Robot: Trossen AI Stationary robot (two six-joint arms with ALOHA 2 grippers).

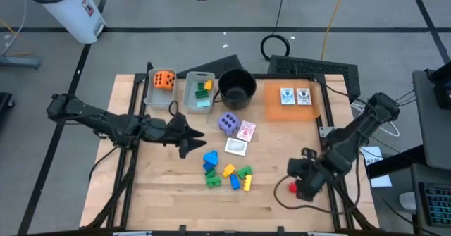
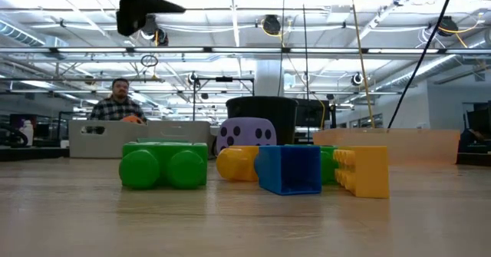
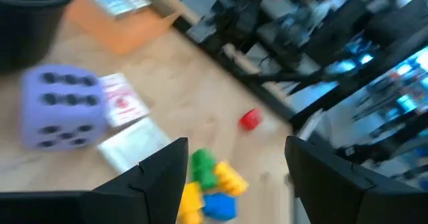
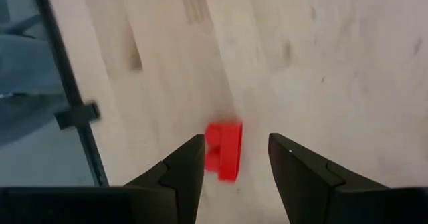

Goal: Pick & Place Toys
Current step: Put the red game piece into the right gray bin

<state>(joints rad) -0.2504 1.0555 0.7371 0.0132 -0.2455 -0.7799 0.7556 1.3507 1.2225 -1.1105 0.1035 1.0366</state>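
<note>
1. The right gripper (image 4: 231, 164) has its jaws spread, with a red block (image 4: 223, 150) lying on the table (image 1: 169, 194) between the fingertips; no contact shows.
2. That block sits near the table's right front corner, well apart from the other toys.
3. The left gripper (image 3: 237, 167) hangs with jaws spread and empty, above the table beside the purple die (image 1: 227, 123).
4. Blue, yellow and green blocks (image 1: 227, 172) cluster at mid-table, two picture cards (image 1: 242, 138) just behind them.
</note>
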